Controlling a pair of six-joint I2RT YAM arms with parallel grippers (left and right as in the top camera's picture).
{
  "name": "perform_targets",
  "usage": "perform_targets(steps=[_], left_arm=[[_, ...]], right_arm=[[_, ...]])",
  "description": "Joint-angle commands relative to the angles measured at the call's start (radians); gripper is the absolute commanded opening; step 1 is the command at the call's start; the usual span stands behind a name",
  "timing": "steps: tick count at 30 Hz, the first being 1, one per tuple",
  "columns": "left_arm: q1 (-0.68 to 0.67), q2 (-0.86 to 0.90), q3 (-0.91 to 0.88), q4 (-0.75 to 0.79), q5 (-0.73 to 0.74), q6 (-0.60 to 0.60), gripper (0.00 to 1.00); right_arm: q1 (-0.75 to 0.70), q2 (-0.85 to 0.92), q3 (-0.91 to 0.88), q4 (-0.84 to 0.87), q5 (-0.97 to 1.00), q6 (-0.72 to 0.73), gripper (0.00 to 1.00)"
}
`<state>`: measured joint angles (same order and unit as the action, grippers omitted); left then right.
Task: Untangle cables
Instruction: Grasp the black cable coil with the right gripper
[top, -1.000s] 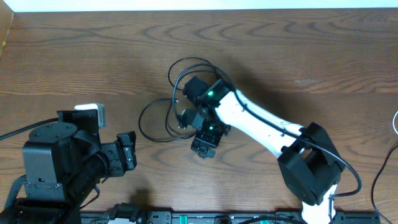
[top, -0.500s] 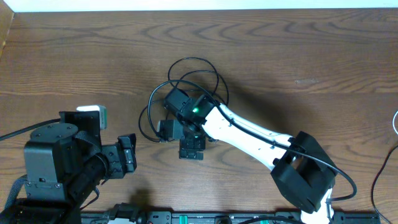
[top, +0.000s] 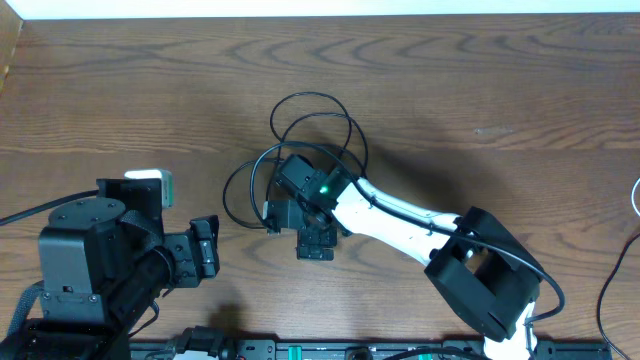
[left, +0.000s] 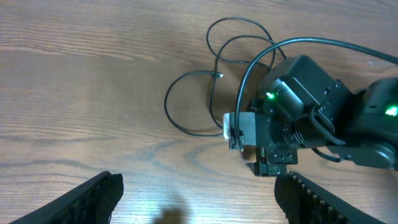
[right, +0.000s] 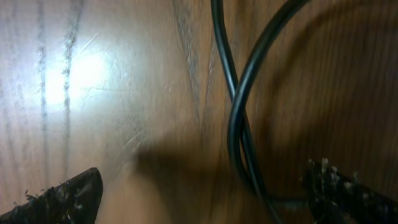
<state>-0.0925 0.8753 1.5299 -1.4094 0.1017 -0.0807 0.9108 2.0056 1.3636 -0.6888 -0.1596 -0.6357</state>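
Thin black cables (top: 312, 118) lie in overlapping loops on the wooden table, with one loop (top: 238, 200) reaching left. They also show in the left wrist view (left: 239, 38). My right gripper (top: 284, 208) points down into the tangle, low over the table. In the right wrist view two black cords (right: 238, 106) cross between its fingers (right: 205, 199), closer to the right finger; the fingers are spread wide and touch nothing. My left gripper (top: 205, 252) is open and empty at the front left, away from the cables; its fingers (left: 199, 199) frame bare wood. No whitish cord shows in the tangle.
The right arm (top: 420, 215) stretches from the front right across the table to the tangle. The left arm's base (top: 85, 260) fills the front left corner. A thin cord (top: 636, 195) curves at the right edge. A rail (top: 330, 350) runs along the front edge.
My right gripper moved left and forward over the tangle, then eased slightly back right. The black loops stayed in place. The left arm barely moved.
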Motion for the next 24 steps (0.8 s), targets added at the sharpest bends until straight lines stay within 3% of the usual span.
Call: perform_targets(steps=[1,7,9,12,13,22,24], left_arm=[[0.003,0.002,-0.002,0.0,-0.009,0.01,0.84],[0.002,0.002,-0.002,-0.002,-0.008,0.01,0.84],[0.002,0.002,-0.002,-0.003,-0.005,0.009,0.84],[0.002,0.002,-0.002,-0.008,-0.005,0.01,0.84],[0.003,0.002,-0.002,-0.01,-0.005,0.01,0.84],[0.002,0.002,-0.002,-0.02,-0.005,0.01,0.84],[0.002,0.002,-0.002,-0.022,-0.005,0.009,0.84]], right_arm=[[-0.005,0.013,-0.027,0.045,-0.003,0.014,0.99],[-0.012,0.013,-0.037,0.143,-0.003,0.093,0.95],[-0.014,0.013,-0.037,0.165,-0.003,0.123,0.82],[-0.021,0.013,-0.037,0.177,-0.003,0.154,0.55],[-0.022,0.013,-0.037,0.177,-0.003,0.158,0.52],[-0.039,0.013,-0.037,0.177,-0.003,0.207,0.54],[-0.041,0.013,-0.037,0.177,-0.003,0.218,0.49]])
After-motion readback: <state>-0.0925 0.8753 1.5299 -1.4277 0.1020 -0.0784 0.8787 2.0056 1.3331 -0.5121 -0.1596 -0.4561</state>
